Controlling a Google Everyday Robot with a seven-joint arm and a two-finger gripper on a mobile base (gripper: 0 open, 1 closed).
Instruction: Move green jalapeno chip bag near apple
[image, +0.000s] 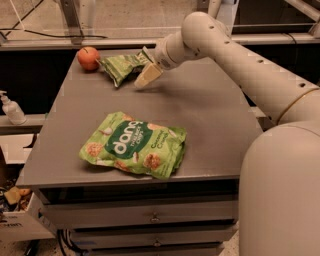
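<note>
The green jalapeno chip bag (120, 66) lies on the grey table (210, 115) at its far left, its left tip almost touching the apple (88, 58). The apple is red-orange and stands at the table's far left corner. My gripper (142, 69) is at the bag's right end, coming in from the right. It is open: one pale finger (148, 75) points down to the table beside the bag, and the other is mostly hidden behind the bag's upper right corner. The bag rests on the table.
A large light-green "dang" bag (134, 145) lies near the table's front edge. A white pump bottle (11, 108) stands on a lower ledge at the left. My arm (240, 55) stretches over the table's right half. Drawers (150, 217) sit under the table.
</note>
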